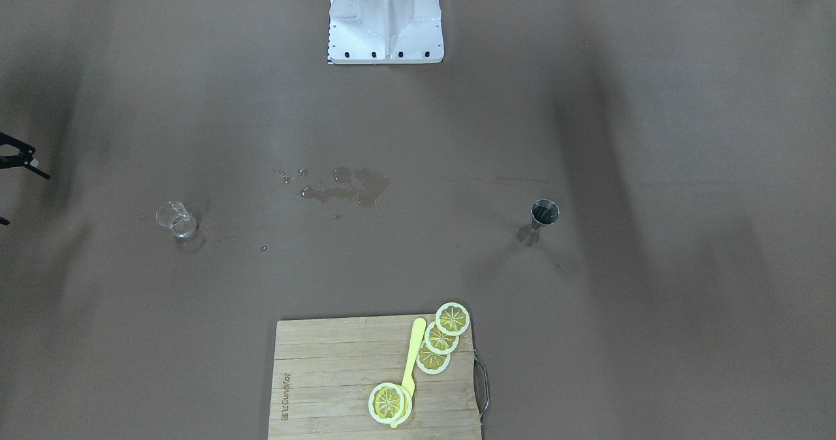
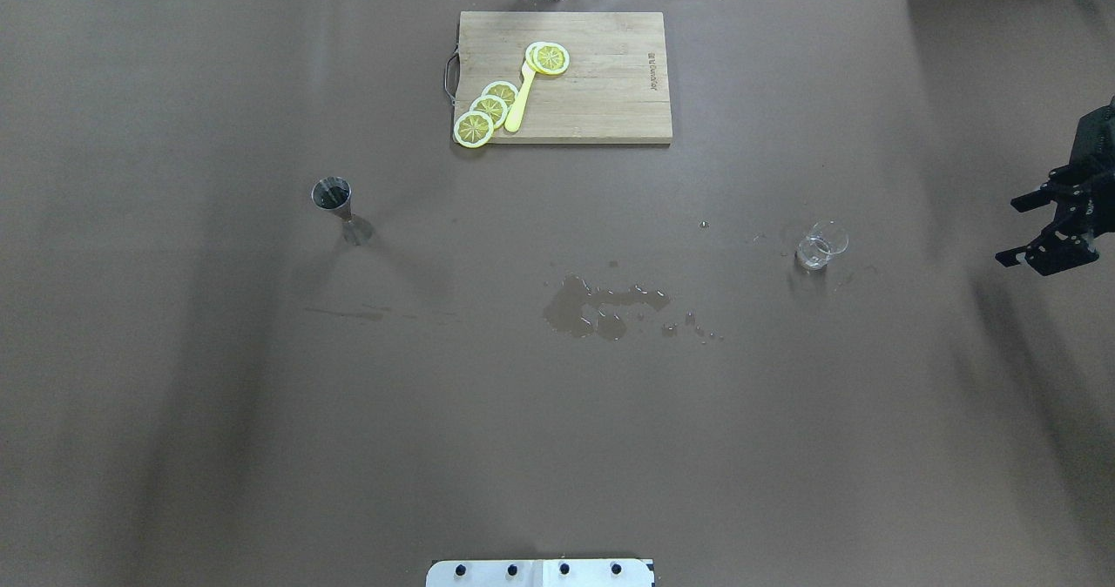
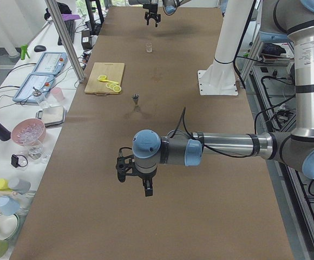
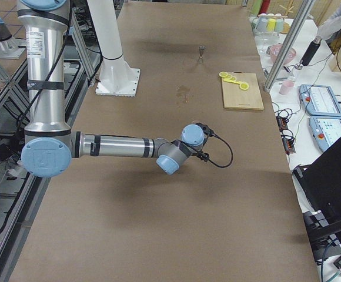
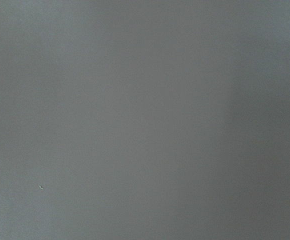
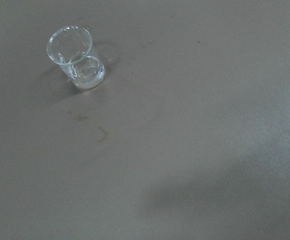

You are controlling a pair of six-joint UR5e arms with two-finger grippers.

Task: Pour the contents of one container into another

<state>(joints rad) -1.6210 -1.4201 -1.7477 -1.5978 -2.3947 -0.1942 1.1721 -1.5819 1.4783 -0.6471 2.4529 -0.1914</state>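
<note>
A small metal jigger point(image 2: 334, 197) stands upright on the brown table cover, on my left side; it also shows in the front view point(image 1: 543, 215). A clear shot glass point(image 2: 821, 246) stands upright on my right side, and the right wrist view catches it at upper left point(image 6: 76, 57). My right gripper point(image 2: 1021, 230) hovers to the right of the glass, well apart from it, open and holding nothing. My left gripper point(image 3: 132, 174) hangs over bare table far from the jigger; I cannot tell whether it is open or shut.
A wet spill point(image 2: 601, 308) lies mid-table between the two vessels. At the far edge sits a wooden cutting board point(image 2: 610, 108) with several lemon slices point(image 2: 488, 110) and a yellow plastic knife point(image 2: 520, 99). The robot base point(image 1: 385, 19) stands at the near edge.
</note>
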